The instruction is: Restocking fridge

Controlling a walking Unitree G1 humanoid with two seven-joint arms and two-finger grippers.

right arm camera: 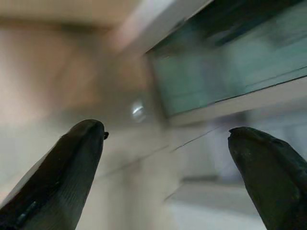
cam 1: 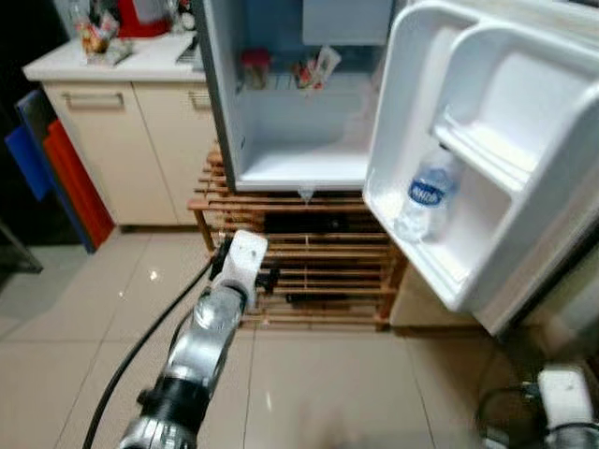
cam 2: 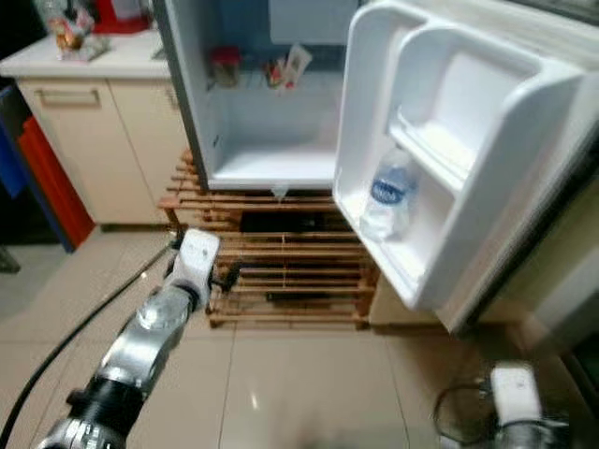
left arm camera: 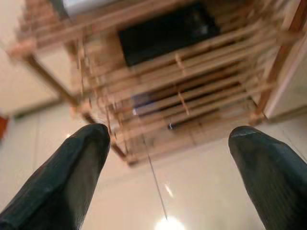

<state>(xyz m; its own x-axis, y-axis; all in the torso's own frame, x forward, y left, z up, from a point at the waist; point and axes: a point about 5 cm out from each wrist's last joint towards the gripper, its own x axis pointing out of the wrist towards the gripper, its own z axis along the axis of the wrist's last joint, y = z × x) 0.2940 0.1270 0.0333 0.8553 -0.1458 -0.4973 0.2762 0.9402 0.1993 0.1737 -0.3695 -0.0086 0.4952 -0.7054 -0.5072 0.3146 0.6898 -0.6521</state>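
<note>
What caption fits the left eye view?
Open fridge, water bottle in its door shelf, left gripper empty.

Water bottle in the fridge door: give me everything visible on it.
The water bottle is clear plastic with a blue label band. It stands slightly tilted in the lower shelf of the open fridge door, leaning against the white inner wall. Its cap end is hidden behind the shelf above. It looks full, but that is uncertain.

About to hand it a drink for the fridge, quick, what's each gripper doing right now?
Left gripper: open, holding nothing, pointed at the slatted wooden rack under the fridge.
Right gripper: open, holding nothing, low at the robot's right side.
</note>
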